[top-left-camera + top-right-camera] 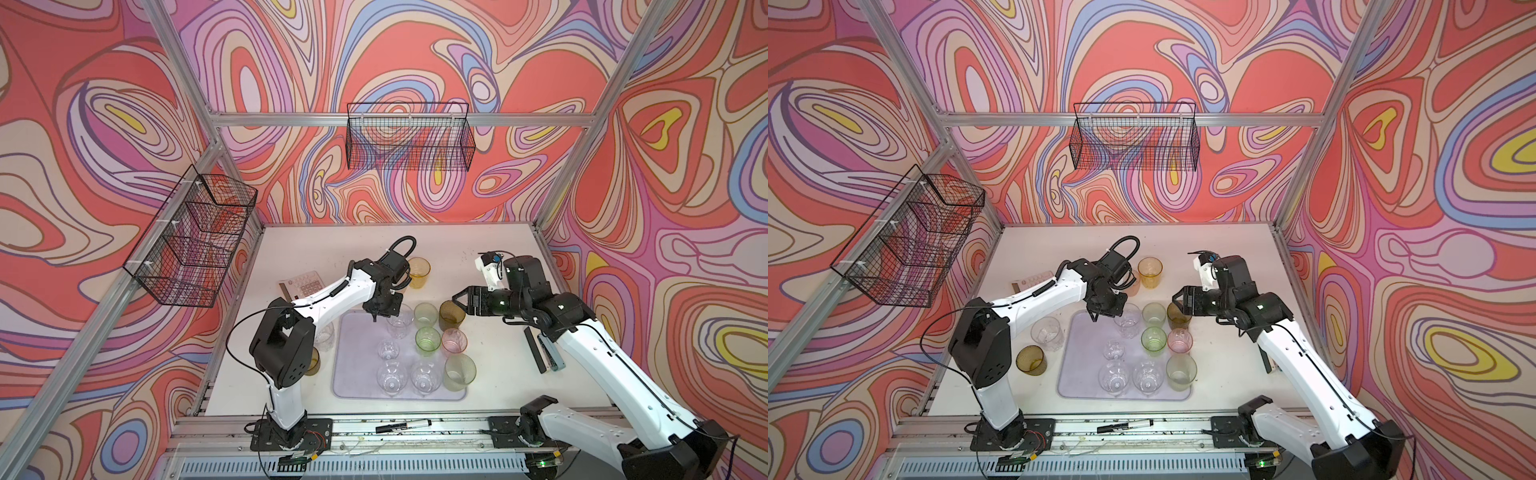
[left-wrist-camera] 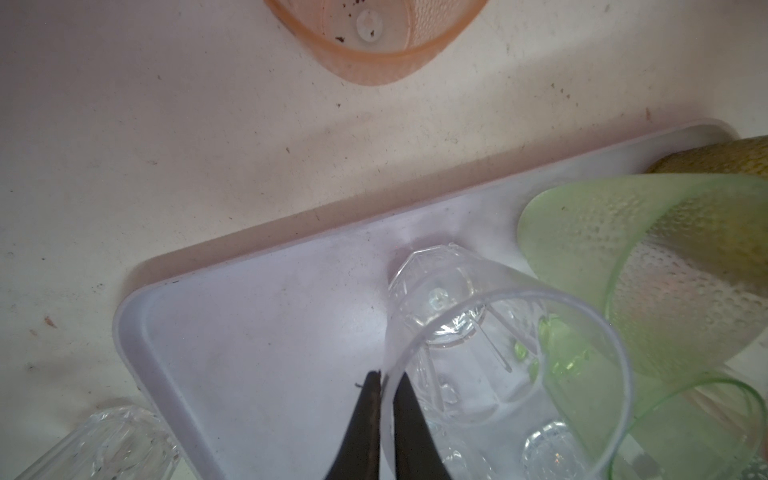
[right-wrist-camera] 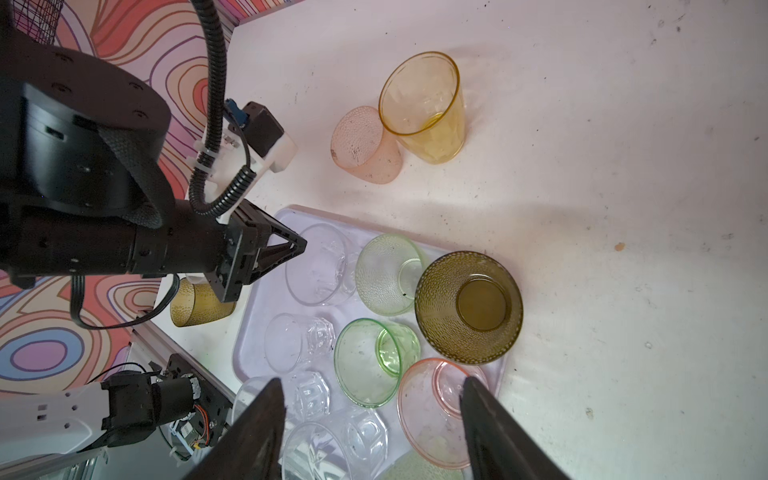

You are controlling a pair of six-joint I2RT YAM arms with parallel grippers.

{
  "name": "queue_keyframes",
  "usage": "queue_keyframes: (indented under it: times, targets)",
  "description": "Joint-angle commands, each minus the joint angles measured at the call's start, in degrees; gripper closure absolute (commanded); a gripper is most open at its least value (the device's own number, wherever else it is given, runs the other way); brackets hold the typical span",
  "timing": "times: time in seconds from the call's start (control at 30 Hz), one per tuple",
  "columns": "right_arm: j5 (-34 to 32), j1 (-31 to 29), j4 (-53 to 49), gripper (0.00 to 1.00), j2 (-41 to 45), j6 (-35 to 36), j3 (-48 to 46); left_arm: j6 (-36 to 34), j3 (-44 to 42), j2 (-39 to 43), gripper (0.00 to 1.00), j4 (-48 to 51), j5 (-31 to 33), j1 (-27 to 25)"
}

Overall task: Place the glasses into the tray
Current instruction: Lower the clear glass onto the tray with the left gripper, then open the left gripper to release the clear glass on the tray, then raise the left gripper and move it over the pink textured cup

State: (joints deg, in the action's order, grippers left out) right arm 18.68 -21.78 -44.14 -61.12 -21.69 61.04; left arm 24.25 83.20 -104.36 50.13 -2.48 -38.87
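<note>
The pale lavender tray [image 1: 357,357] [image 1: 1079,361] lies at the table's front middle and holds several glasses, clear, green, pink and olive-brown. My left gripper [image 1: 374,318] [image 2: 386,376] is over the tray's back middle part, shut on the rim of a clear glass [image 1: 400,322] [image 2: 498,353] whose base rests on the tray. My right gripper [image 1: 455,301] [image 3: 372,384] hangs open and empty above the tray's right side, beside an olive-brown glass [image 1: 451,316] [image 3: 469,307]. Off the tray are an amber-yellow glass [image 1: 417,272], a peach glass [image 3: 365,145] standing upright, a clear glass [image 1: 1047,332] and another olive-brown glass [image 1: 1031,360].
A calculator-like pad [image 1: 305,284] lies behind the left arm. A dark stapler-like object [image 1: 544,349] sits to the right of the tray. A marker [image 1: 403,426] rests on the front rail. Black wire baskets hang on the back wall [image 1: 409,137] and the left wall [image 1: 191,237].
</note>
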Motion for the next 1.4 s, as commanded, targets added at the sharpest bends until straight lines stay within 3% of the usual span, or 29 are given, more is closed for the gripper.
queue_keyframes:
  times: [0.0,0.7,1.37]
  targets:
    - [-0.5,0.2,0.9,0.30,0.7,0.0,-0.7,0.7,-0.8,0.0,0.86,-0.2,1.2,-0.3]
    - [-0.6,0.2,0.7,0.30,1.1,0.1,-0.8,-0.8,4.3,1.9,0.72,5.7,2.3,-0.4]
    - [-1.2,0.2,0.1,0.30,1.1,0.5,-0.7,-7.7,16.9,1.0,0.70,13.1,4.7,3.4]
